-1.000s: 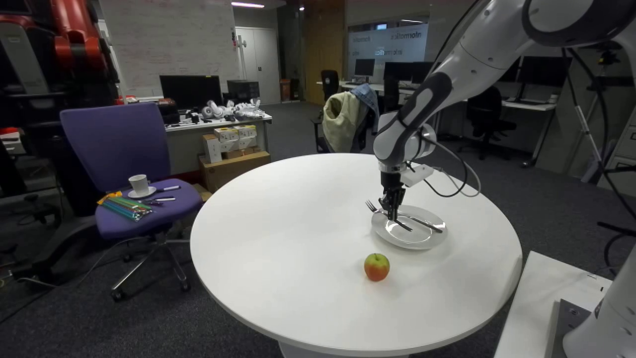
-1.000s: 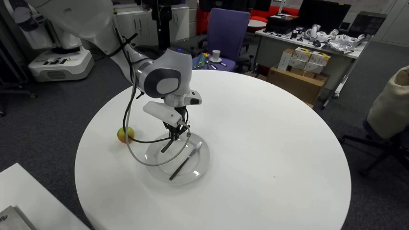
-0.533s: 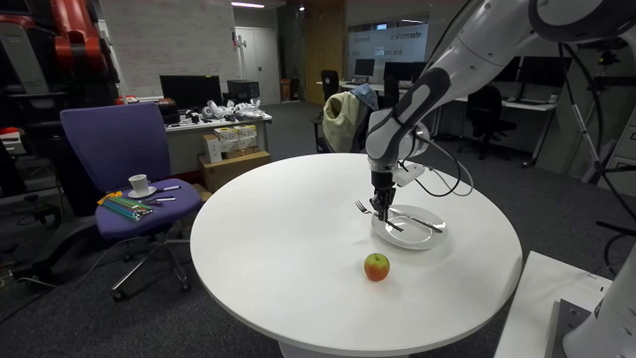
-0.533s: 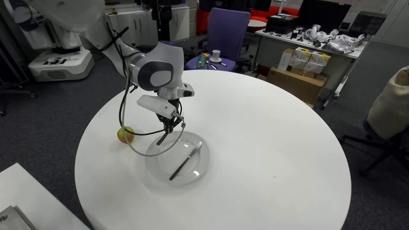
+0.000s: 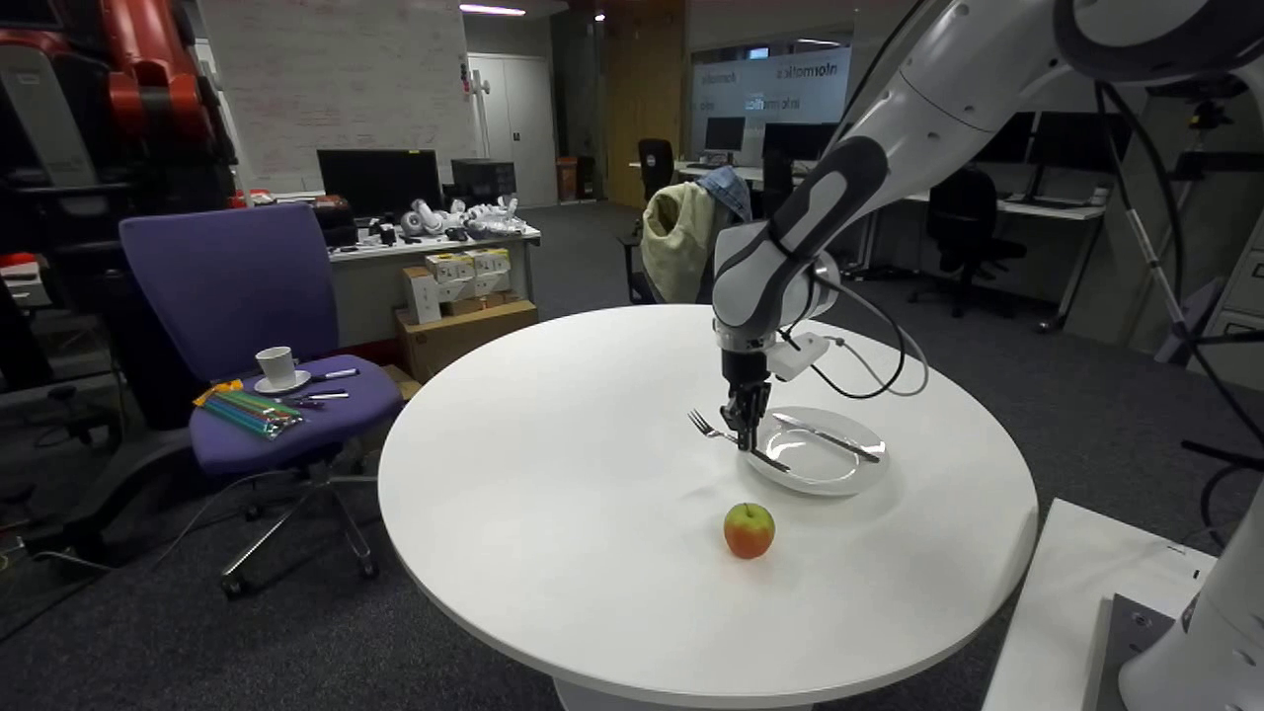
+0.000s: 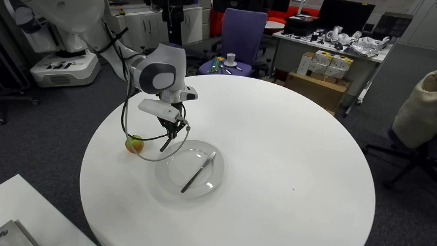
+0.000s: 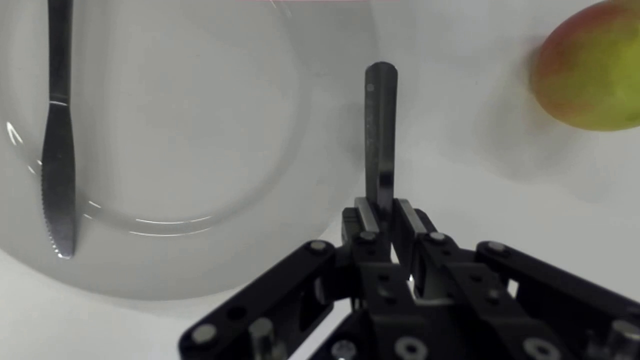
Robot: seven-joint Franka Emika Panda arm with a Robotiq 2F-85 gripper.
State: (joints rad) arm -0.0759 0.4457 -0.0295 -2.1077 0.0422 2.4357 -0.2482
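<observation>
Fork (image 7: pixel 381 125) pinched near its middle in the gripper (image 7: pixel 385 215)

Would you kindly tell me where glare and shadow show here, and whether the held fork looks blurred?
Wrist view: thin glints curve along the plate, a soft shadow lies beside the apple, the fork looks crisp along its handle; both exterior views: glare spots on the plate's rim, the fork too small to judge.

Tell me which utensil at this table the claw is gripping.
The fork: it is clamped in the claw, its tines visible in an exterior view. The knife, with its serrated blade, lies on the plate, apart from the claw.
</observation>
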